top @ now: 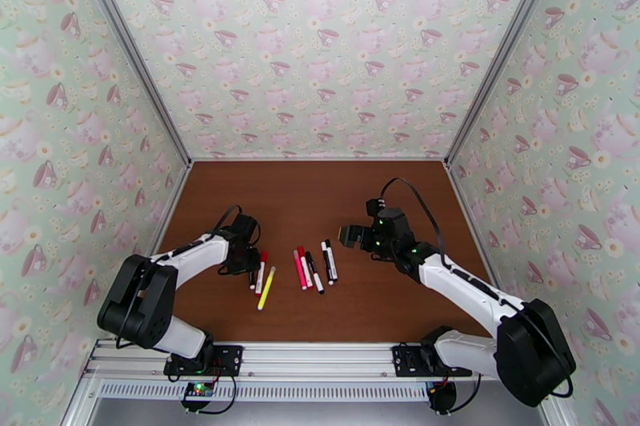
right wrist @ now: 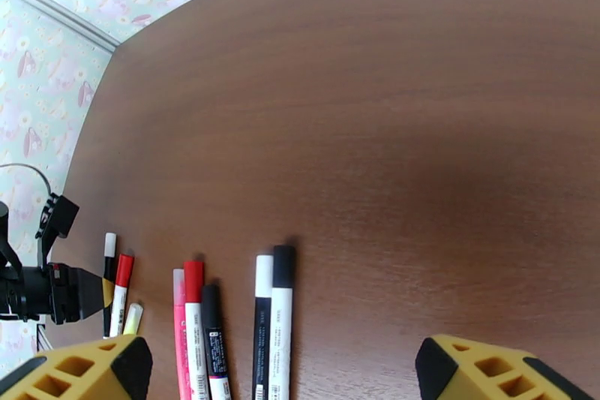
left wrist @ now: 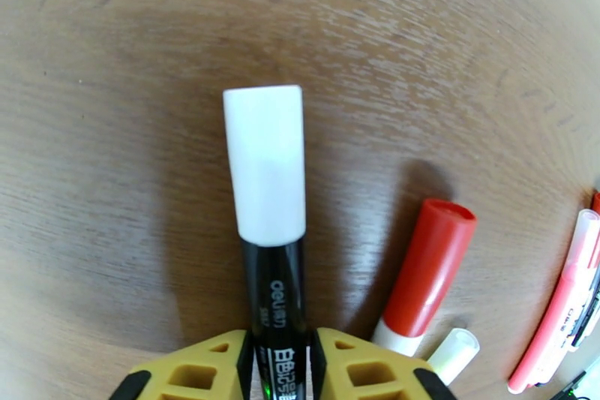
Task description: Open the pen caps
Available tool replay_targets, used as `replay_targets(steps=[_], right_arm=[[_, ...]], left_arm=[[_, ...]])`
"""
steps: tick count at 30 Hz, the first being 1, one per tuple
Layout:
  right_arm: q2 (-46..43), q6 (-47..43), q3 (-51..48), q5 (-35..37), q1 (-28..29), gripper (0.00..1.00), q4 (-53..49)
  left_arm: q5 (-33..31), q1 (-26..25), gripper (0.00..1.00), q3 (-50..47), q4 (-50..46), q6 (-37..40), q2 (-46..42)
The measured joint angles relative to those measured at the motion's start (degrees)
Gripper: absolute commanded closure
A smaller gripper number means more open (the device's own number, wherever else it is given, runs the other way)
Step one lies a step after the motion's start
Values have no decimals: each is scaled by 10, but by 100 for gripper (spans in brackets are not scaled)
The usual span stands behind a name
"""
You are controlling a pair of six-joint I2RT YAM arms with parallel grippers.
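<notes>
My left hand [left wrist: 279, 345] pinches the black pen [left wrist: 277, 296] by its barrel, a little above the bench [left wrist: 105, 109] — its white cap [left wrist: 265, 161] is on and points away from me. Just beside it lie a red-capped pen [left wrist: 429, 274] and a yellow pen [left wrist: 454, 353]. My right hand [right wrist: 283, 355] is spread wide, near five more pens [right wrist: 281, 319] lying side by side — touching none.

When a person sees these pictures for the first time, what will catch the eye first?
In the left wrist view, the black pen with a white cap, clasped by the yellow fingers of the left gripper. Then the row of pens on the brown table, with the right gripper wide open beside them.
</notes>
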Motion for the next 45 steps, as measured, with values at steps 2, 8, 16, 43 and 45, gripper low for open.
replay_targets(steps=[2, 8, 16, 43, 45], right_arm=[[2, 0, 0, 0, 2, 0, 3], [4, 1, 0, 0, 4, 0, 8], [-2, 16, 0, -15, 9, 0, 21], [-3, 186, 87, -152, 36, 41, 109], [5, 188, 98, -155, 38, 42, 108]], left_arm=[[-6, -2, 79, 2, -3, 0, 2], [-16, -9, 86, 5, -7, -1, 1], [-26, -30, 88, 5, -9, 6, -72], [205, -160, 86, 95, 94, 102, -188], [207, -166, 86, 107, 90, 108, -179]])
